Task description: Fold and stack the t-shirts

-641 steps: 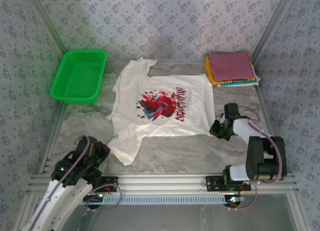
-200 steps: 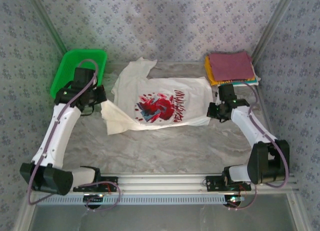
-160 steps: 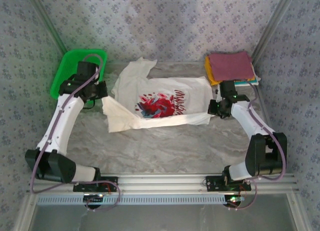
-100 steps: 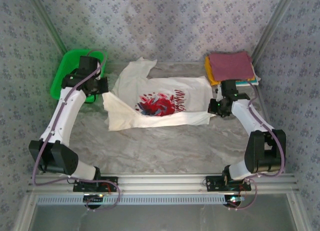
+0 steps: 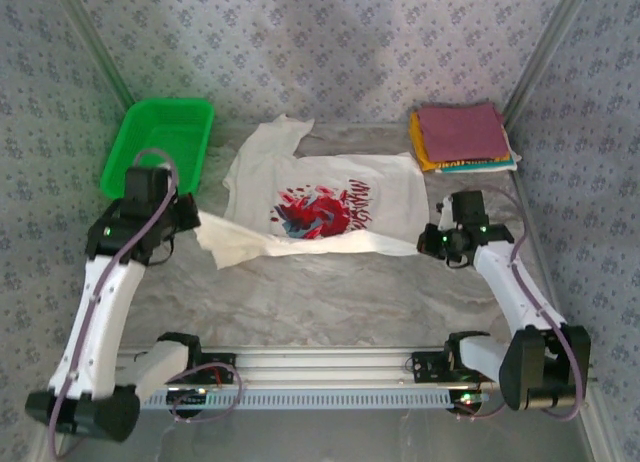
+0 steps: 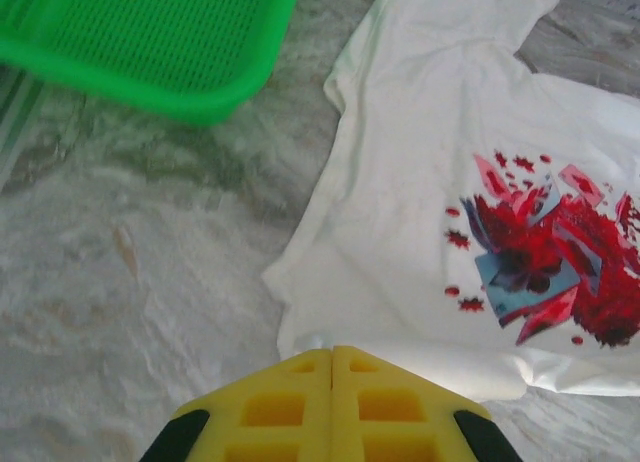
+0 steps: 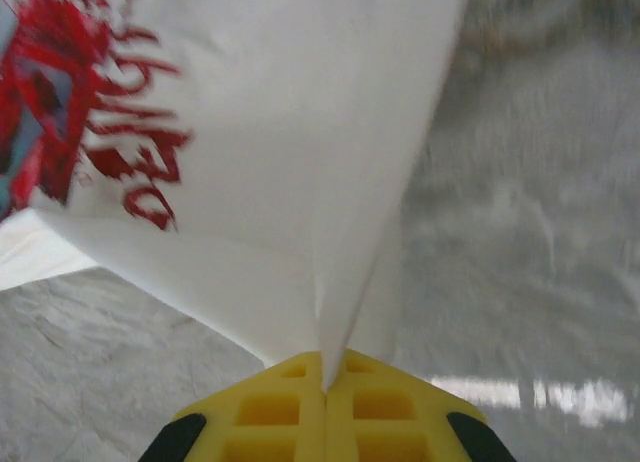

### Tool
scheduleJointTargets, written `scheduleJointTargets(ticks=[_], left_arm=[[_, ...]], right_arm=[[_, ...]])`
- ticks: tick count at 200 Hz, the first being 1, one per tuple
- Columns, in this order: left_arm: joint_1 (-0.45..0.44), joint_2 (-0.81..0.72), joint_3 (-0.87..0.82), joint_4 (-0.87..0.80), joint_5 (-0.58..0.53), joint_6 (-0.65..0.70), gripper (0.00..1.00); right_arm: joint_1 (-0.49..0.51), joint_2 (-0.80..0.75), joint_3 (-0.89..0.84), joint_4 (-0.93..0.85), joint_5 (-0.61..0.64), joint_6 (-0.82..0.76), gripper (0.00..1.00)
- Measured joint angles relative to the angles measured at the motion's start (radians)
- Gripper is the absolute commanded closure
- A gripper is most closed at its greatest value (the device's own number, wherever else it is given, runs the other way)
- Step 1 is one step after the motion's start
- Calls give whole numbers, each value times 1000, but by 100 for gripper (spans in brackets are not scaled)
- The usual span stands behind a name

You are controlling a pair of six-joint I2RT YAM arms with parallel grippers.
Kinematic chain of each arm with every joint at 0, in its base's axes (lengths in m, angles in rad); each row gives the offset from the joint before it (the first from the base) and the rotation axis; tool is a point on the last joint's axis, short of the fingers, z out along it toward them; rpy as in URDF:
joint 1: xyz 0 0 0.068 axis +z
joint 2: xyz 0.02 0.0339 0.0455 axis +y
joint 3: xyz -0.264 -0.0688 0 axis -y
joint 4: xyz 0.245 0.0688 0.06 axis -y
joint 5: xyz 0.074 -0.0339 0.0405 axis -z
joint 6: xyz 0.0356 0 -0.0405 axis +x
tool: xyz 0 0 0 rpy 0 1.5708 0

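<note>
Marbled tabletop [image 5: 330,302] is occupied centrally by the white t-shirt [image 5: 320,197]. Its near corners are clamped by the left gripper [image 6: 331,354] and right gripper [image 7: 323,367], jaws pressed together, the pinched cloth concealed between them. Folded t-shirts [image 5: 462,134] are stacked far right, lower layers barely discernible.

One white t-shirt [image 5: 320,207], four folded t-shirts [image 5: 462,132], one green basket [image 5: 168,103], one left tool [image 5: 195,220], one right tool [image 5: 426,242]

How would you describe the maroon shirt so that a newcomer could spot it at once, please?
Start at the marble table and go to its far right corner, beyond the white shirt. A pile of folded shirts sits there; the maroon shirt is the top one, above a yellow shirt and a teal shirt.
</note>
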Motion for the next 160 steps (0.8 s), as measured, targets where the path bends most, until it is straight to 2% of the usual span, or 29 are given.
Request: scheduleJointTargets(ticks=[5,10,19,26,58,113,160], left_arm=[[0,-28,-31,-7,1,-16,100],[0,-52,-60,-13,4,-33,100],[0,-82,-114,-23,8,-60,100],[0,-105,-159,-27,12,-83,100],[0,-148,-274,-34,20,-161,100],[0,-150,-275,-23,21,-182,100],[0,-148,-275,-21,22,-182,100]], right_arm=[[0,-10,-24,-8,-2,13,98],[0,-18,-49,-15,-4,29,93],[-1,-24,-90,-24,-5,49,76],[-1,-22,-113,-32,-7,64,69],[-14,14,-133,-54,-10,110,61],[-23,48,-10,-29,32,113,57],[25,60,-90,-16,57,160,46]])
